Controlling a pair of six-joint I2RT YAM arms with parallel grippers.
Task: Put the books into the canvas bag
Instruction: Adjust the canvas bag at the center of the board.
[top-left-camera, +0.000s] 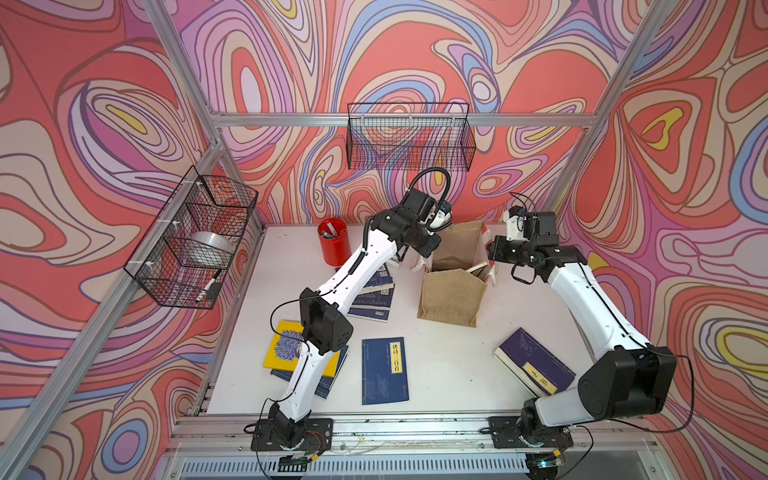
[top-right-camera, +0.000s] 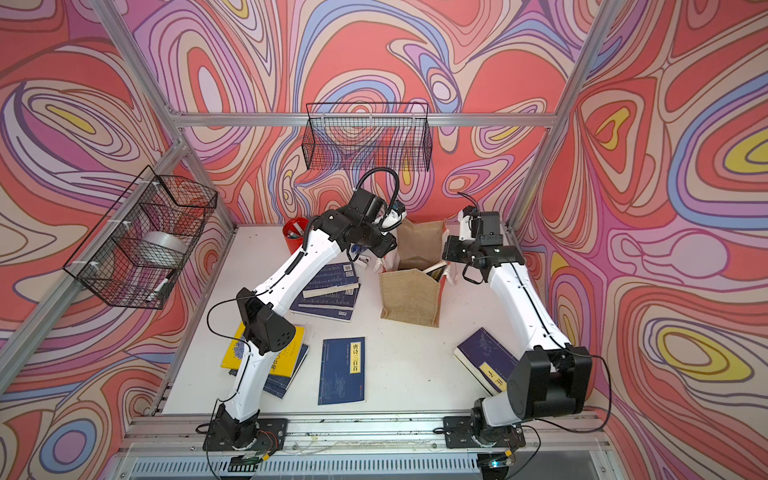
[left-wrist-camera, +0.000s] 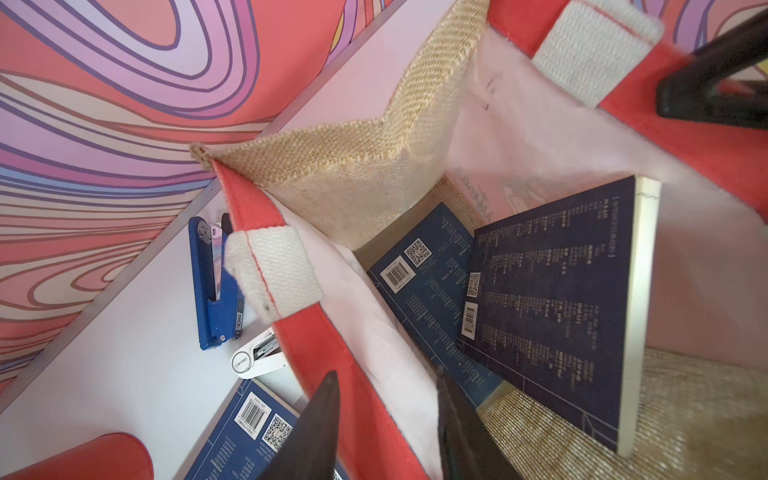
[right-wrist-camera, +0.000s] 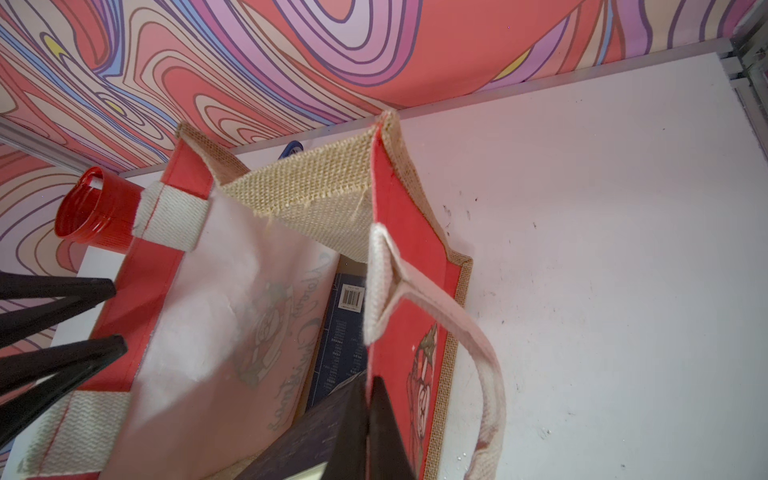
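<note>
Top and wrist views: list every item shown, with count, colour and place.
books on table: about seven, navy, one yellow, left and front.
books in bag: two, navy, inside.
canvas bag: one, tan and red, back centre.
pen cup: one, red, back left.
stapler: one, blue, beside bag.
wire baskets: two, black, on frame.
tape roll: one, silver, left basket.
left gripper: one, black, jaws astride bag wall.
right gripper: one, black, jaws shut on bag rim.

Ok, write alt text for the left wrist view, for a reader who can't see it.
Looking down into the open bag: two navy books sit inside, back covers showing, the darker overlapping the other. The left pincer straddles the bag's red rim. Outside, a blue stapler lies on the white table.
</note>
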